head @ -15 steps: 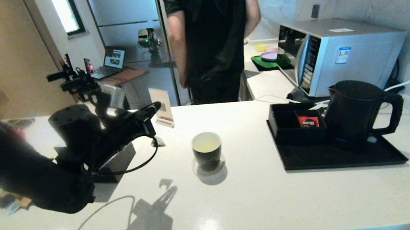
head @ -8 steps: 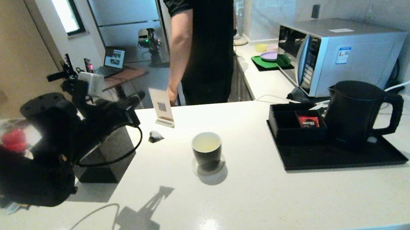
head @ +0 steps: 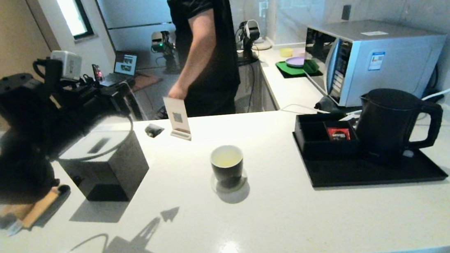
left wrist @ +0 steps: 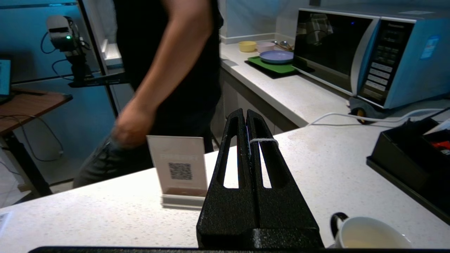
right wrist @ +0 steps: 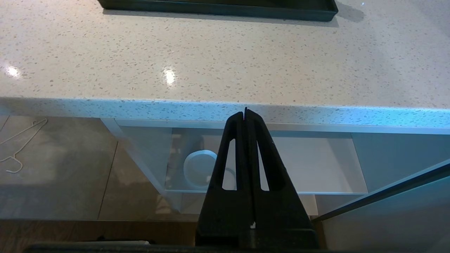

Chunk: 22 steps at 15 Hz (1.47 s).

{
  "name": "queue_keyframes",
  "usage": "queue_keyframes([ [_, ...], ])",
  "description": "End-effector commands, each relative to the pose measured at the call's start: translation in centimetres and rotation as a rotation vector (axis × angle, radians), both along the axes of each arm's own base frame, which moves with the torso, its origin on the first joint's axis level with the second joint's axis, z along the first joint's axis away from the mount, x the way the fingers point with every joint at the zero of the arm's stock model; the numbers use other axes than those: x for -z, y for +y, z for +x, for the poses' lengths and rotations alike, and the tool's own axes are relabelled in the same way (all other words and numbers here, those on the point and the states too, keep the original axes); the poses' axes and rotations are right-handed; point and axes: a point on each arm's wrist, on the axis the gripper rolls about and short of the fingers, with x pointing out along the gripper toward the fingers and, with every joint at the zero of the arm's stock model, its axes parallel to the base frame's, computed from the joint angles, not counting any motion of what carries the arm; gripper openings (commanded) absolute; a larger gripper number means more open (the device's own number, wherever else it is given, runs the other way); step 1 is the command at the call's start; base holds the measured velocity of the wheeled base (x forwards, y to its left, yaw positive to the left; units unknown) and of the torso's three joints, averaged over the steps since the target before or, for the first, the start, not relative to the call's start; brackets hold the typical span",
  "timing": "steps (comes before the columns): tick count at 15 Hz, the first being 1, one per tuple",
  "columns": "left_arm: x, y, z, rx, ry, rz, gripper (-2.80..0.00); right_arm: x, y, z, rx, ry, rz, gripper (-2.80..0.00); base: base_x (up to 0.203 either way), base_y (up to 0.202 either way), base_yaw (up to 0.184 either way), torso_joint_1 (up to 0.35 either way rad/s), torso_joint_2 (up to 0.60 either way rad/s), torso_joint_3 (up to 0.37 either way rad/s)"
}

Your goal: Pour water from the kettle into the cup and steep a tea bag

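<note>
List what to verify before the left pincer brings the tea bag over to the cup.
1. Left pincer shut on the tea bag's string: ok.
2. Tea bag above the cup: not ok, it hangs well off to the robot's left of it.
3. Cup upright on its coaster, holding water: ok.
4. Kettle standing on the tray, off the path: ok.
5. Right pincer parked above the counter edge: ok.
6. Tea bag off the counter: ok.
</note>
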Motion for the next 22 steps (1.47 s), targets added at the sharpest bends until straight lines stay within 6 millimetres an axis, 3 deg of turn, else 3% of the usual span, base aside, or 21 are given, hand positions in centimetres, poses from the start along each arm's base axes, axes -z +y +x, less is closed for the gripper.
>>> queue_keyframes([
  [1, -1.1, 1.2, 0.4, -0.012, -0.019, 0.004, -2.8, 0.0, 0.0, 0.0, -0.001, 0.001, 0.0, -2.8, 0.0, 0.0, 0.0, 0.0, 0.0, 0.0],
  [11, -1.6, 5.1, 0.3, -0.075, 0.055, 0.013, -2.8, 0.0, 0.0, 0.0, 0.0, 0.004, 0.0, -2.8, 0.0, 0.0, 0.0, 0.0, 0.0, 0.0],
  [22, 0.0, 9.2, 0.5, -0.176, 0.136, 0.003, -2.8, 0.0, 0.0, 0.0, 0.0, 0.002, 0.0, -2.8, 0.0, 0.0, 0.0, 0.0, 0.0, 0.0],
])
